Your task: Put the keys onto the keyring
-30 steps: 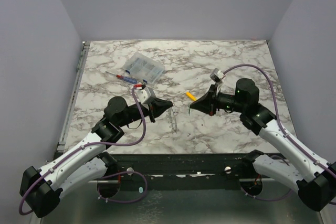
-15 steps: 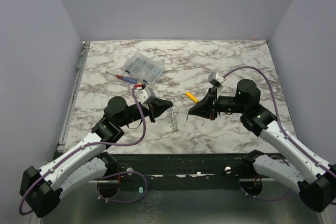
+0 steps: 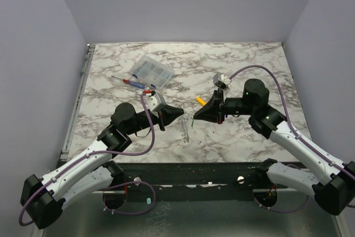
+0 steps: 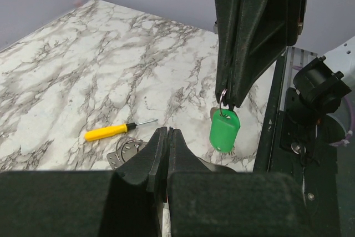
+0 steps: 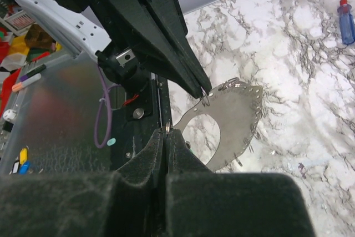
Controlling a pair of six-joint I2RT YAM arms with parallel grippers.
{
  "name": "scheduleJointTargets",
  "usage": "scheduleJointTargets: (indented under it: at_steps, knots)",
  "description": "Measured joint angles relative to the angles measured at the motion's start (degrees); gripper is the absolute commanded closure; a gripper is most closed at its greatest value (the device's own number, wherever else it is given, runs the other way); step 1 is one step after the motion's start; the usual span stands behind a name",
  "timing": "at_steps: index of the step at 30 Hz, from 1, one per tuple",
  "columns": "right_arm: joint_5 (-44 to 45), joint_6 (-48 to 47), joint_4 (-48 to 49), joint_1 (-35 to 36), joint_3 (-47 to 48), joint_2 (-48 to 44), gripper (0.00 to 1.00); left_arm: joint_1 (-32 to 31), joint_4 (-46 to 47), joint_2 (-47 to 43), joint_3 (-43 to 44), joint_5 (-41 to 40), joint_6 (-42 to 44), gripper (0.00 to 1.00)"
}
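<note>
My left gripper (image 3: 178, 113) (image 4: 165, 134) is shut on the keyring (image 5: 238, 120), a flat pale grey metal loop with small holes along its rim. It pinches a small ring on the rim, and the loop hangs below the tips. From above the keyring (image 3: 184, 130) shows edge-on as a slim strip. My right gripper (image 3: 195, 117) (image 5: 166, 135) is shut on the thin wire ring of the green-headed key (image 4: 224, 130). The key dangles under its tips, just right of the left gripper's tips. The two grippers face each other, almost touching, above the table's front middle.
A short yellow screwdriver lies just behind the grippers. A clear compartment box (image 3: 152, 71) and a red-and-blue screwdriver (image 3: 132, 81) lie at the back left. The dark front rail (image 3: 194, 170) runs below both grippers.
My right gripper has moved left with the green key, closing the gap to the left gripper. The left gripper has shifted slightly right with the keyring.
</note>
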Motion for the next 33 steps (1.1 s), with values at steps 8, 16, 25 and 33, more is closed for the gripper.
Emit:
scheduleJointTargets:
  at_steps: [8, 16, 25, 33]
  knots:
    - [-3.3, -0.8, 1.7, 0.0, 2.4, 3.4, 0.99, -0.1, 0.1, -1.5, 0.0, 2.1, 0.0, 1.00]
    - [-4.4, -0.9, 2.1, 0.2, 3.3, 3.5, 0.99, -0.5, 0.4, -1.8, 0.0, 3.4, -0.3, 1.00]
    - [-4.2, -0.9, 2.3, 1.5, 3.4, 5.9, 0.99, -0.5, 0.6, -1.8, 0.0, 3.4, -0.3, 1.00]
    - [-3.1, -0.6, 2.9, 1.9, 3.5, 6.1, 0.99, -0.7, 0.6, -1.7, 0.0, 3.4, -0.3, 1.00]
